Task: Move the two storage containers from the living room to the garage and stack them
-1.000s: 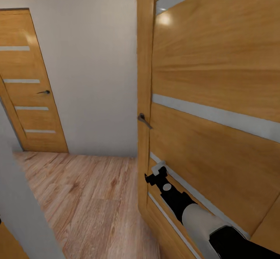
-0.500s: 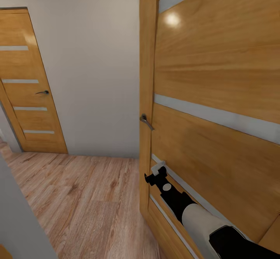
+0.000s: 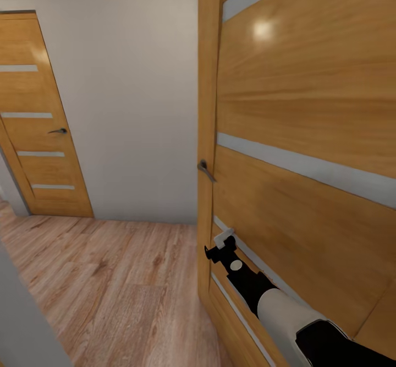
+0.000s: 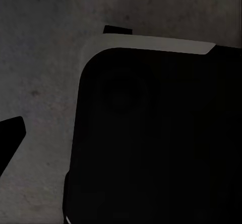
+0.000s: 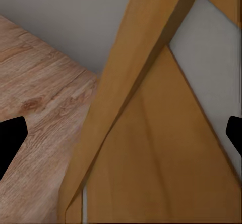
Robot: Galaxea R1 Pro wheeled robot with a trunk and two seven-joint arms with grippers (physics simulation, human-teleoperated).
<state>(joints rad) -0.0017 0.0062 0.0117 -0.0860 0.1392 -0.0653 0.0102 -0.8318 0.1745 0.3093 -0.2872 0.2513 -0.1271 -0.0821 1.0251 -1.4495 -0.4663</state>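
The two storage containers are out of view. My right gripper (image 3: pixel 220 247) reaches low against the edge of a wood-panelled door (image 3: pixel 308 108), below its handle (image 3: pixel 205 170). In the right wrist view the right gripper (image 5: pixel 121 133) stands open with nothing between its fingertips (image 5: pixel 10 138), and the door's edge (image 5: pixel 131 82) is just ahead. In the left wrist view one black fingertip (image 4: pixel 10 138) stands far out at the side over dark grey rough floor (image 4: pixel 40 82), beside my own black body (image 4: pixel 161 143).
Light wood plank flooring (image 3: pixel 121 290) runs ahead to a white wall (image 3: pixel 132 108). A second wood-panelled door (image 3: pixel 38 136) stands shut at the back left. A grey wall edge (image 3: pixel 22 323) cuts into the lower left corner.
The whole head view has shifted slightly, and the grey wall edge at the lower left takes up less of the picture. My right arm keeps its place at the door.
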